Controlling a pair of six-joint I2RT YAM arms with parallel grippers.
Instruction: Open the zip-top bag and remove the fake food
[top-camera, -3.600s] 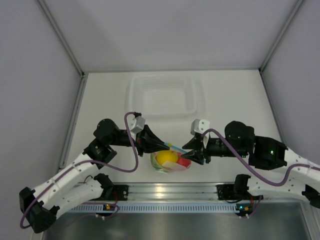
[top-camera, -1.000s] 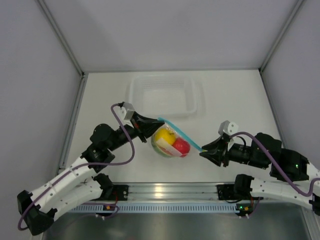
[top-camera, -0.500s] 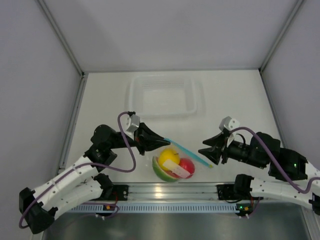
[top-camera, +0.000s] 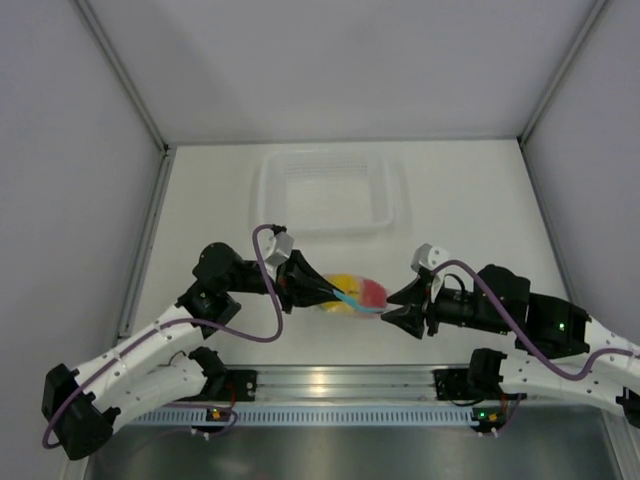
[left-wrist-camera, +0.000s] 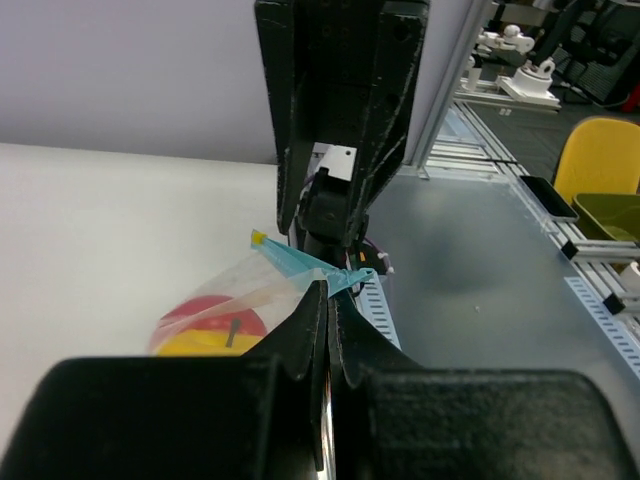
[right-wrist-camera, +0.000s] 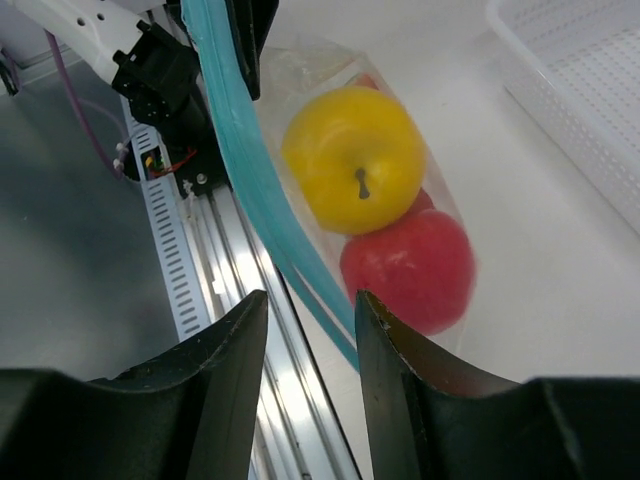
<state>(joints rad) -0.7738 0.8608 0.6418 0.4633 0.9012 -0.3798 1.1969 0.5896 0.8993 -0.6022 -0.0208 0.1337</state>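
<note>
We find the left gripper (left-wrist-camera: 327, 290) clenched on the teal strip (left-wrist-camera: 300, 262) of the zip-top bag (top-camera: 345, 297), which hangs above the table. The right gripper (right-wrist-camera: 310, 297) stands released, its jaws straddling the strip. Inside lie 3 pieces: yellow fruit (right-wrist-camera: 350, 160), red fruit (right-wrist-camera: 410, 270) and a watermelon slice.

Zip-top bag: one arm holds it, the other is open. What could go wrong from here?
1. Only the left fingers pinch the bag by its strip; a tug could pull it free.
2. The right fingers stand open at the strip's end; closing off-line may miss it.
3. The yellow fruit and red fruit hang above the table; spilled, they could roll off.
</note>
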